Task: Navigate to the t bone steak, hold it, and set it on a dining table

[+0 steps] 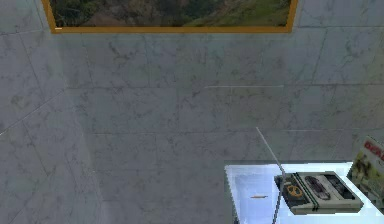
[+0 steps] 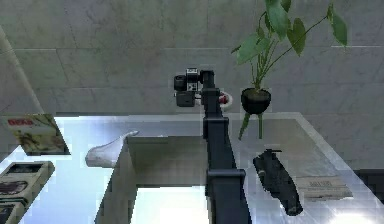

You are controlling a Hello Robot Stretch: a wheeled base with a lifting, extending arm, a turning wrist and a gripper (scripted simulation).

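The gripper (image 2: 187, 86) hangs above the pale table (image 2: 305, 135), holding the pink and white thing.

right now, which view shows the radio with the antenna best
The forward view: the radio lies whole on the white table, its thin antenna slanting up toward the wall. The arm side view crops the radio at its bottom left edge.

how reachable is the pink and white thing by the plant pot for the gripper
Already reached: the pink and white thing is up in the air at the arm's end, held by the gripper.
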